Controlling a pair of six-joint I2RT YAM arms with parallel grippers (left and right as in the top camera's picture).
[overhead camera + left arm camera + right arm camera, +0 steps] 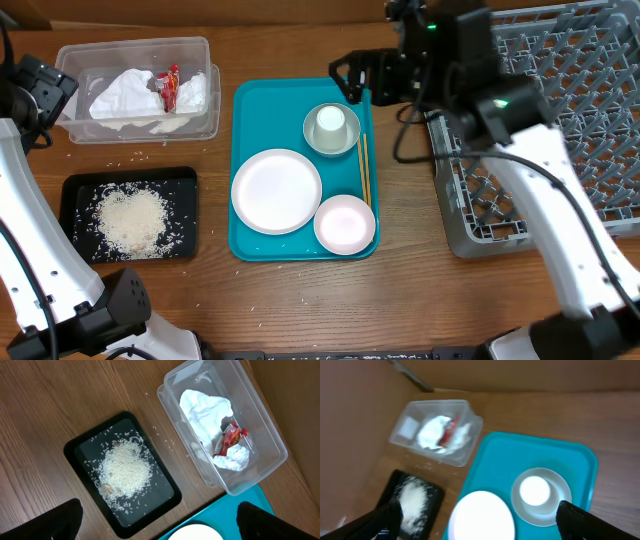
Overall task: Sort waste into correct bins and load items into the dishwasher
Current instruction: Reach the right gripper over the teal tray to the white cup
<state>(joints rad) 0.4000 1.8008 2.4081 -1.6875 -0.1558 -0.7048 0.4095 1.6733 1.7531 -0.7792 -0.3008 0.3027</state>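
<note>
The clear tub (pixel 130 48) at the back left holds the crumpled napkin (pixel 125 95) and red sauce packet (pixel 170 88). The black tray (pixel 70 215) holds a heap of rice (pixel 130 220). On the teal tray (pixel 255 110) lie the large white plate (pixel 276 190), the pinkish plate (pixel 345 222), the bowl (pixel 312 140) with the cup (pixel 331 122) in it, and the chopsticks (pixel 364 170). My right gripper (pixel 348 78) is open and empty, above the teal tray's back edge near the bowl (pixel 555 505). My left gripper (pixel 40 95) is open and empty, held high left of the tub (pixel 270 450).
The grey dish rack (pixel 560 120) stands at the right, beside the teal tray. A few loose rice grains (pixel 130 160) lie on the wood between tub and black tray (pixel 75 460). A cardboard wall runs along the back.
</note>
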